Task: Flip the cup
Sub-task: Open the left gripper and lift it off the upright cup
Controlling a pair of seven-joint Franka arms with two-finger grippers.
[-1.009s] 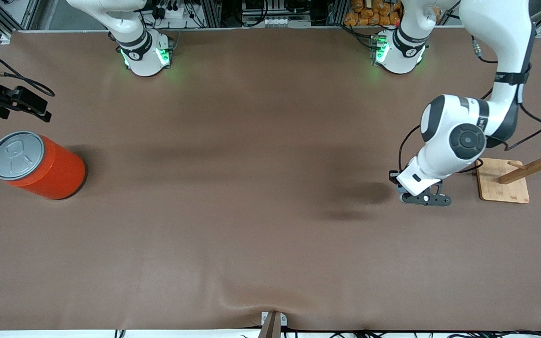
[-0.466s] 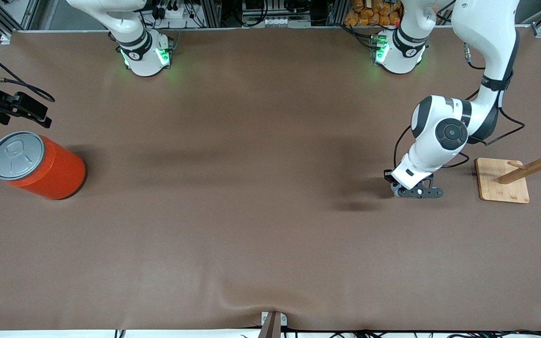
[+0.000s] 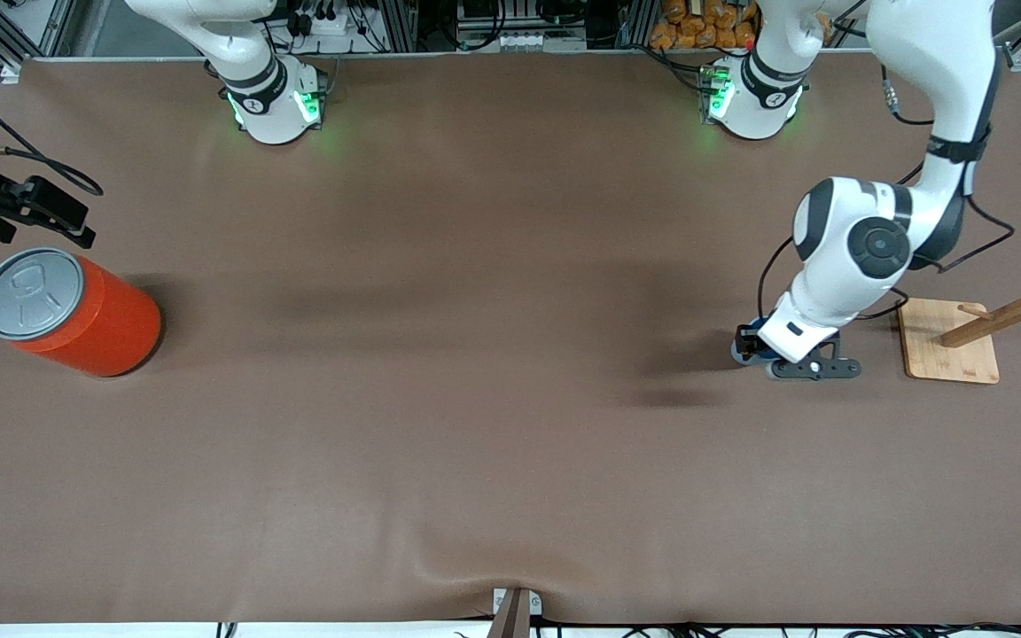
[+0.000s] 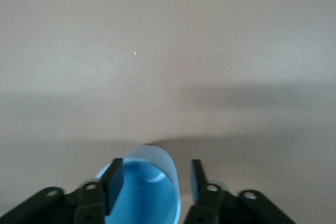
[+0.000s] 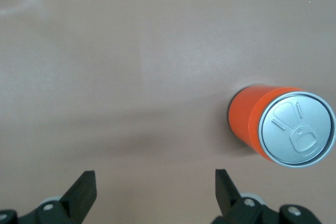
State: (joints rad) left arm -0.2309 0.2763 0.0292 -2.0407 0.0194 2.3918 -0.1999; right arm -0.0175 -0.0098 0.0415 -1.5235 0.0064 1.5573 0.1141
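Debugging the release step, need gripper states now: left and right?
Left gripper: open, one finger over the light-blue cup's mouth, the other outside its wall, near the wooden rack.
Right gripper: open, holding nothing, above the table by the orange can.

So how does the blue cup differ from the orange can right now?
The cup is light blue with its mouth open; the can is orange with a grey pull-tab lid. The cup sits just below the left gripper's fingers, at the left arm's end of the table; the can stands free, under the open right gripper, at the right arm's end. Both are round containers.

White arms (image 3: 861, 257), black joint caps, black cables, green base lights, black hands.
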